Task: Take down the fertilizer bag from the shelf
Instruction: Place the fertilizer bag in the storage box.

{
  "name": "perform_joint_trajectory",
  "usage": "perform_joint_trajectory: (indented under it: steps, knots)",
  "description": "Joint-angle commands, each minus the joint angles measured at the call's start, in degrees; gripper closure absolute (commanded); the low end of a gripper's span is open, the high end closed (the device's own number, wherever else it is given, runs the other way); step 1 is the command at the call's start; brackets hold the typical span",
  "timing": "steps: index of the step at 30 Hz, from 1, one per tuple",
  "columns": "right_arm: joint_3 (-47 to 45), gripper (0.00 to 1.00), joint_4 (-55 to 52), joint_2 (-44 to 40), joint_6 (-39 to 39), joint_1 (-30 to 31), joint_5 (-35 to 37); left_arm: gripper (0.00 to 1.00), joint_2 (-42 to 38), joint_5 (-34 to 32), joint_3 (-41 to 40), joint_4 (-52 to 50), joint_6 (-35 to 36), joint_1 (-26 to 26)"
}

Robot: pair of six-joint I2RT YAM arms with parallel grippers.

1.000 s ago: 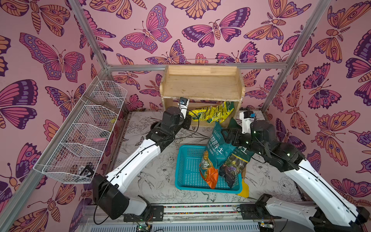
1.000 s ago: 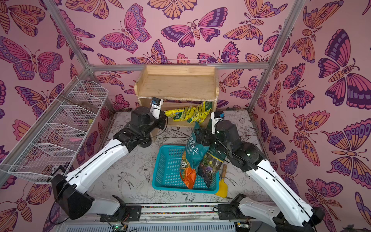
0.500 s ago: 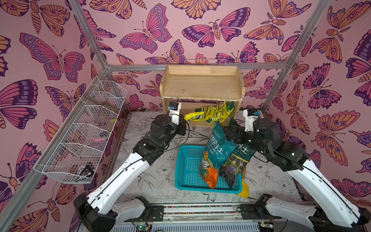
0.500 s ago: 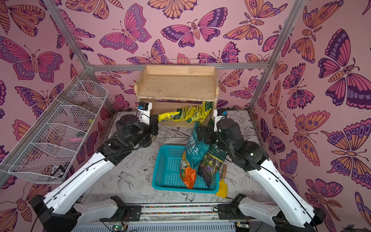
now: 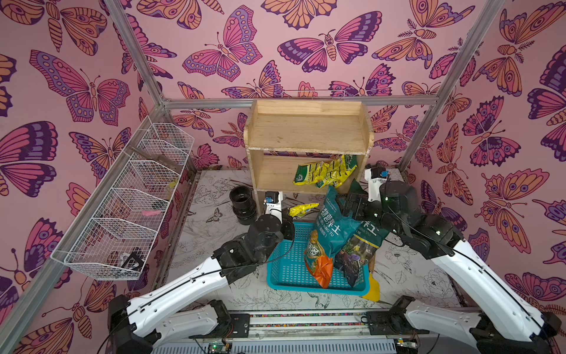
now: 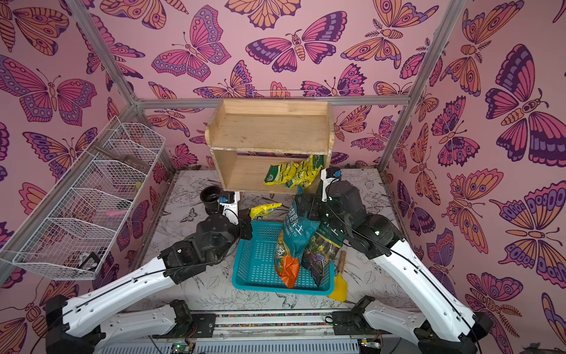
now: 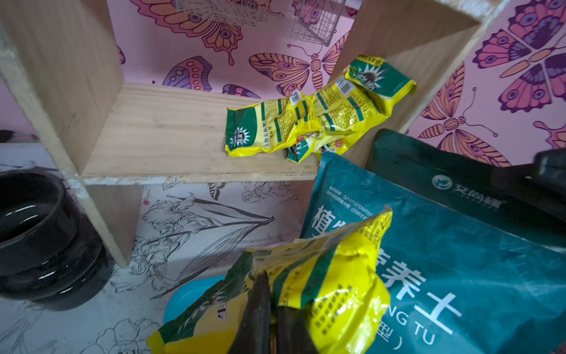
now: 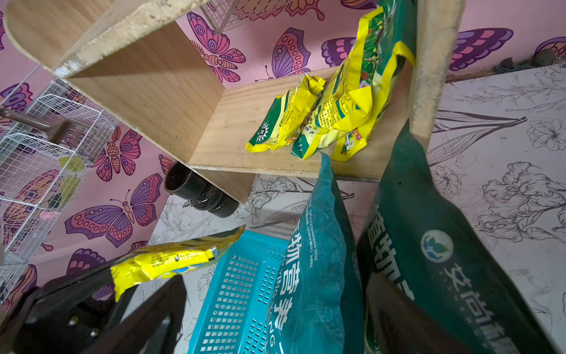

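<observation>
Fertilizer bag (image 7: 318, 294) pinched in closed left tool (image 7: 272, 295), off shelf (image 7: 171, 138); right tool (image 5: 352, 200) spread wide.

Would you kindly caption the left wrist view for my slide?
Left gripper shut on a yellow fertilizer bag in front of the wooden shelf.

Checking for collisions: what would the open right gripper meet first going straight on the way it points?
Probably the upright teal plastic soil bag standing in the blue perforated basket, between the right gripper's open jaws. The pale wooden shelf lies farther on; depth is unclear.
</observation>
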Motion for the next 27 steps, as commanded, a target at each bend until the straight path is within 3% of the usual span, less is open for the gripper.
perform_joint_trajectory:
  steps: [1,6,10,18,27]
  knots:
    - [-1.1,0.04,1.7,-1.5,1.2,-0.2,-0.8,1.0,-0.7,-11.6,-1.1,7.7,-5.8,-3.7]
    - [-1.9,0.04,1.9,-2.1,1.4,-0.2,-0.9,1.0,2.2,-17.6,-3.2,10.1,-11.0,-8.8]
    - [-2.2,0.04,2.0,-2.3,1.2,-0.2,-0.9,1.0,4.3,-16.4,-4.0,10.7,-17.2,-10.9]
    - [-1.8,0.04,2.5,-2.0,0.4,-0.2,-1.3,1.0,5.3,-21.4,-6.5,10.0,-25.6,-16.0]
    - [-1.9,0.04,2.8,-2.8,0.4,-0.2,-0.9,1.0,7.1,-18.7,-8.0,3.5,-42.3,-16.7]
